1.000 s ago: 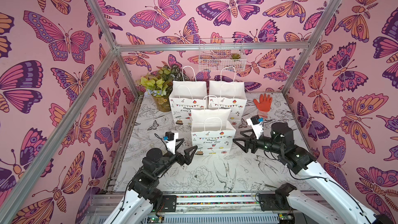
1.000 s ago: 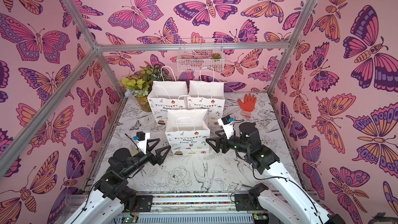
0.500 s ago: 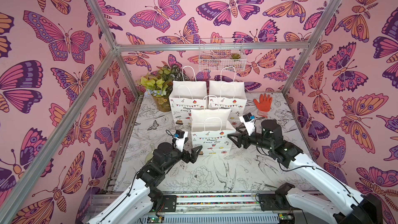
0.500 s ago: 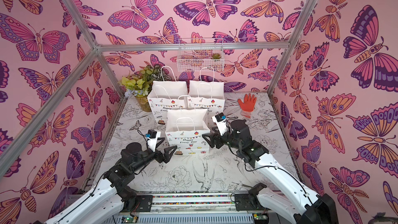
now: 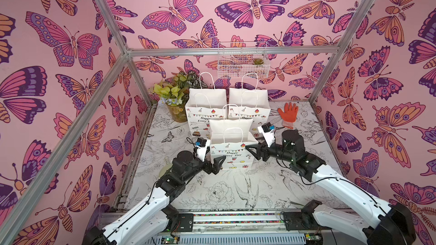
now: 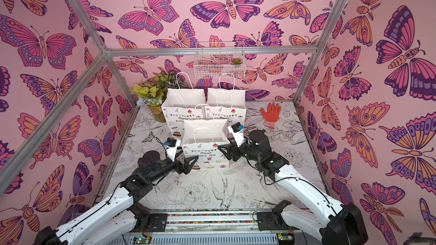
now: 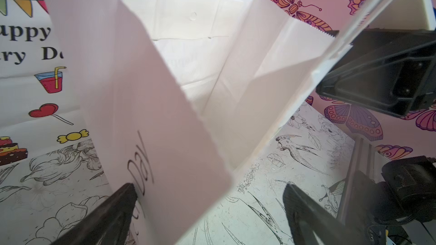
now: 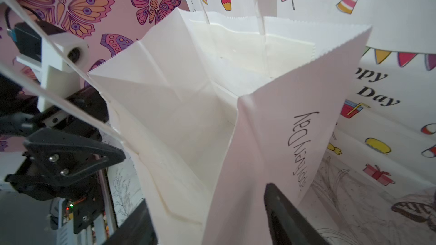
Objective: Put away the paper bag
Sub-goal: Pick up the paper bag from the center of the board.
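The paper bag (image 5: pixel 232 153) stands upright mid-table, just on the near side of two other bags (image 5: pixel 206 111). Your left gripper (image 5: pixel 215 164) gapes wide around its near-left corner, holding nothing. The right gripper (image 5: pixel 252 150) straddles the near-right corner half-spread, and you cannot tell whether it grips. Squeeze unevenly and the light bag may crumple, tip, or shove its neighbours.

Front paper bag (image 6: pixel 207 155) upright, top open. Left gripper (image 6: pixel 190 159) at its left lower corner, jaws spread. Right gripper (image 6: pixel 223 152) at its right edge. Two more bags (image 6: pixel 185 97) directly behind.
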{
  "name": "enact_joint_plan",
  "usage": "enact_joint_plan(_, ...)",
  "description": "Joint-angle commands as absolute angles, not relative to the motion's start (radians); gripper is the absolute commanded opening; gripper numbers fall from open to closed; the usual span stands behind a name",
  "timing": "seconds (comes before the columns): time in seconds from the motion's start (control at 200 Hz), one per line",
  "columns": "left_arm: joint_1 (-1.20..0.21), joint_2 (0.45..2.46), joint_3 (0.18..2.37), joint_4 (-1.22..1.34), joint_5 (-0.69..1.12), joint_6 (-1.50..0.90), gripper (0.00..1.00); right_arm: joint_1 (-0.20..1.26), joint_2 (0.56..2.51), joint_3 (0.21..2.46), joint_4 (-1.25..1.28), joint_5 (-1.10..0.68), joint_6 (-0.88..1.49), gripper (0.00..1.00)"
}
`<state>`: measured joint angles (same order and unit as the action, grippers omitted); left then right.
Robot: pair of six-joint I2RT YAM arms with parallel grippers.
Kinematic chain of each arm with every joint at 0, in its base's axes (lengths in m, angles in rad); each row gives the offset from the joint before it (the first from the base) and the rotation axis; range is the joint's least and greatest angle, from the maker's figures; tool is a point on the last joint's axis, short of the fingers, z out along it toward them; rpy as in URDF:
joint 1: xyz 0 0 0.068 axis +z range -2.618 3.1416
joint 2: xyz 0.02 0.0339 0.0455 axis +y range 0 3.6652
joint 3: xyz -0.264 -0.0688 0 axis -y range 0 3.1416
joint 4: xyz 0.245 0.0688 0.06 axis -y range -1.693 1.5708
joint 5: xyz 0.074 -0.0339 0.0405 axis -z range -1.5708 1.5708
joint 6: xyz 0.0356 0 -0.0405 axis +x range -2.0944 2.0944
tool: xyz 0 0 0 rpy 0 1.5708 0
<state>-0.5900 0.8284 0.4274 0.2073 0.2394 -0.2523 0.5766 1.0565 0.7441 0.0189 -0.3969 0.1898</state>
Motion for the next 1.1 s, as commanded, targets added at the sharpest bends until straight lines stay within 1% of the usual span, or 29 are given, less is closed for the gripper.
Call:
enact_joint_plan(0.0,-0.604,0.85,0.448,0.256,0.259,-0.262,1.0,0.586,1.063,0.77,0.043,-0.4,0.211,0.29)
enact_joint_plan(0.065,-0.61,0.856,0.45,0.26,0.257,-0.259,1.0,0.586,1.059,0.767,0.042,-0.399,0.209,0.24)
enact_joint_plan(0.175,-0.617,0.855,0.449,0.262,0.25,-0.258,1.0,0.587,1.053,0.769,0.04,-0.401,0.209,0.22)
enact_joint_plan(0.22,-0.619,0.849,0.447,0.261,0.249,-0.261,1.0,0.588,1.05,0.771,0.037,-0.403,0.211,0.19)
enact_joint_plan(0.385,-0.625,0.797,0.43,0.26,0.245,-0.271,1.0,0.586,1.037,0.785,0.01,-0.414,0.215,0.0)
enact_joint_plan(0.516,-0.627,0.688,0.425,0.207,0.226,-0.316,1.0,0.587,1.021,0.849,-0.133,-0.414,0.171,0.0)
enact_joint_plan(0.646,-0.626,0.524,0.475,0.029,0.098,-0.348,1.0,0.585,0.989,0.922,-0.287,-0.397,0.131,0.0)
enact_joint_plan(0.721,-0.617,0.471,0.54,-0.074,0.026,-0.346,0.99,0.58,0.983,0.977,-0.359,-0.416,0.117,0.0)
enact_joint_plan(0.816,-0.588,0.489,0.668,-0.159,0.0,-0.339,0.99,0.573,1.013,1.086,-0.456,-0.504,0.102,0.0)
enact_joint_plan(0.896,-0.567,0.551,0.789,-0.196,0.045,-0.328,1.0,0.572,1.061,1.195,-0.555,-0.58,0.072,0.0)
enact_joint_plan(0.961,-0.556,0.592,0.869,-0.207,0.076,-0.323,1.0,0.572,1.101,1.275,-0.639,-0.608,0.037,0.0)
enact_joint_plan(1.066,-0.555,0.593,0.887,-0.131,0.068,-0.348,1.0,0.556,1.149,1.373,-0.752,-0.638,-0.006,0.0)
enact_joint_plan(1.096,-0.551,0.587,0.883,-0.115,0.074,-0.35,1.0,0.548,1.159,1.398,-0.779,-0.684,-0.015,0.0)
